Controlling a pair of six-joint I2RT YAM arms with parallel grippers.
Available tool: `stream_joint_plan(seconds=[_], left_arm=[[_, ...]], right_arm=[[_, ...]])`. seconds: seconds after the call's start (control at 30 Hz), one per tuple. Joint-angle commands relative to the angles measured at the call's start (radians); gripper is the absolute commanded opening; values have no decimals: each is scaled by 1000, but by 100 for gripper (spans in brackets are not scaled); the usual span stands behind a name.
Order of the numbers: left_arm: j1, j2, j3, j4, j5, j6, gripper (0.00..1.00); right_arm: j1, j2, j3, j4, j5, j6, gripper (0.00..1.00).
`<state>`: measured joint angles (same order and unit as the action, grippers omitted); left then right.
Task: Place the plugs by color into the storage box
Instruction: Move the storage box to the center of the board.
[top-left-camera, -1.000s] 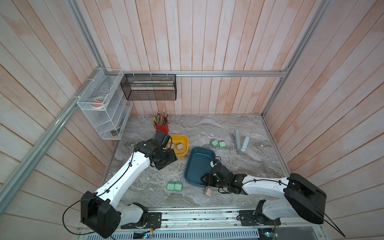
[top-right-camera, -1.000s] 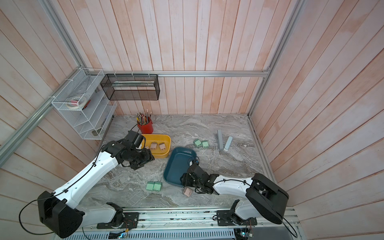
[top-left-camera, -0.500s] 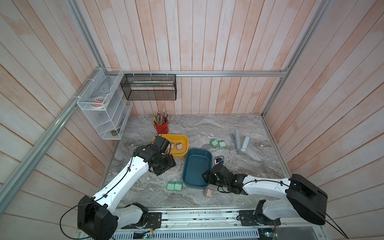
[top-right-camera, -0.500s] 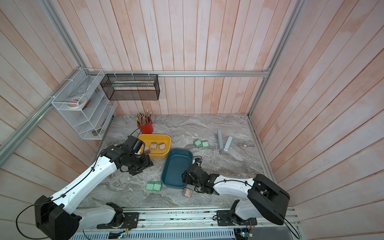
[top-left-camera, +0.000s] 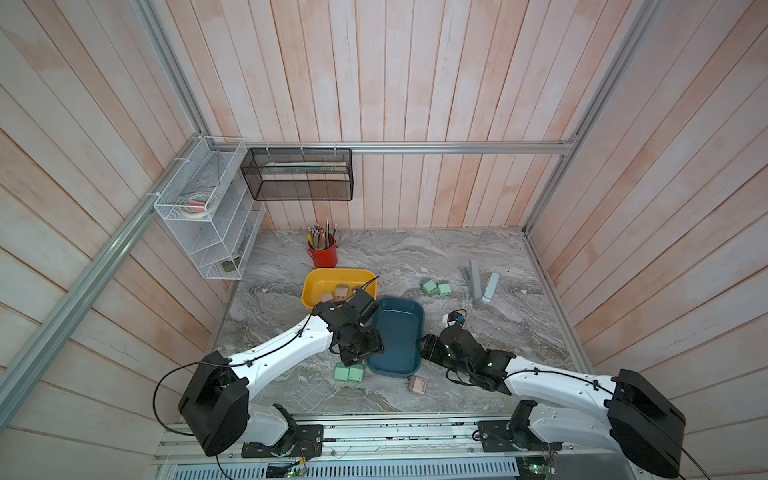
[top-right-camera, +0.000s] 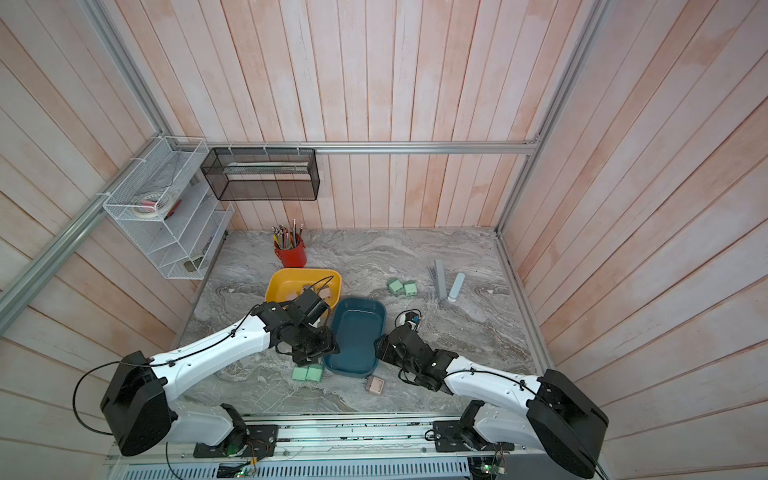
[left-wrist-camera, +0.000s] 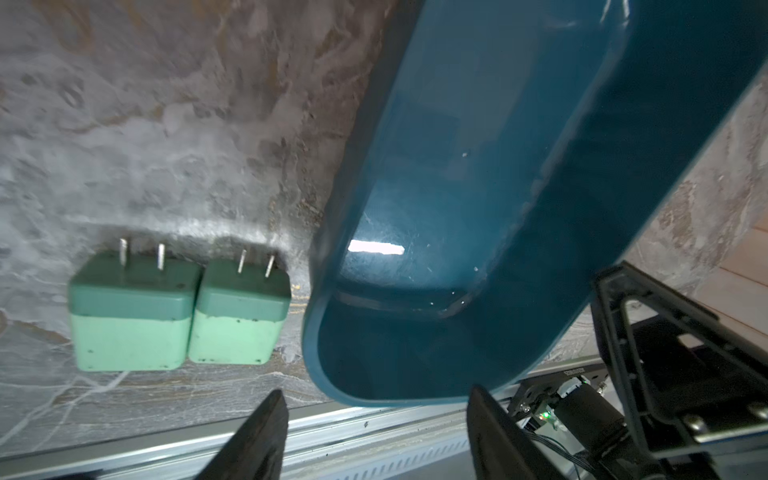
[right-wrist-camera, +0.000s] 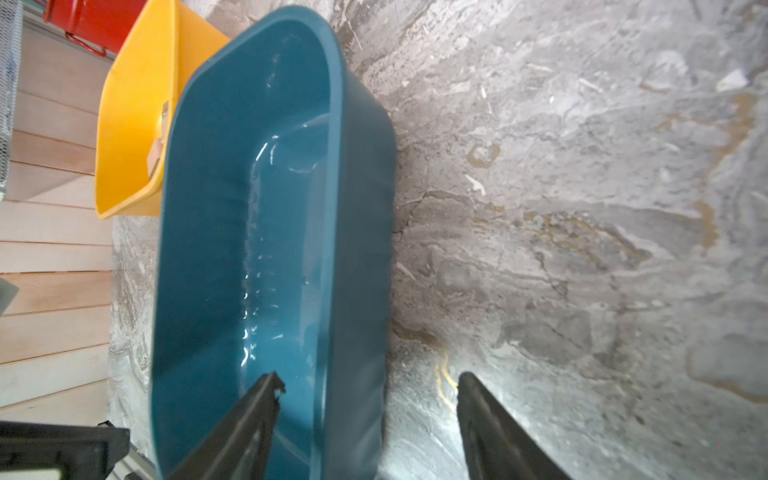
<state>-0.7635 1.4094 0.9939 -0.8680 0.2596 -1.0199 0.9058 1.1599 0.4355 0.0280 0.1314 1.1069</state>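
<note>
Front green plugs (top-left-camera: 349, 372) are seen side by side, touching, on the surface (top-left-camera: 415, 257). They are just beside the near-left corner of the teal box (top-left-camera: 397, 328), outside it. A loose tan plug (top-left-camera: 417, 385) is laid on the surface just beside that box's near end. Back green plugs (top-left-camera: 435, 287), a pair, are set beyond the teal box, apart from it, near two grey sticks (top-left-camera: 475, 278). At least two boxed tan plugs (top-left-camera: 340, 292) are contained in the yellow box (top-left-camera: 332, 276), placed just beside the teal box's far-left corner.

The left hand (left-wrist-camera: 376, 395) is positioned at the teal box's near-left corner, fingers spread, nothing gripped. The right hand (right-wrist-camera: 368, 380) is spread too. The teal box's right wall is straddled, one finger inside, one outside over the surface, wall not pinched.

A red pencil cup (top-left-camera: 323, 255) is seen behind the yellow box.
</note>
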Motion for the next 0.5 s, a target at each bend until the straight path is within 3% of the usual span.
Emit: stream_joint_plan(seconds=[0.0,0.23,0.47], left_arm=[[-36,9,-27,50,21,-60,70],[-46,94,-35,156,43,-54,70],[-46,356,202,189,59,39,69]], right_arm=[[-7,-8,-19,-31,4,13,71],[-11,-23,-21,-45,-5,-1,72],[-35,-136,-52,-121,8,10,72]])
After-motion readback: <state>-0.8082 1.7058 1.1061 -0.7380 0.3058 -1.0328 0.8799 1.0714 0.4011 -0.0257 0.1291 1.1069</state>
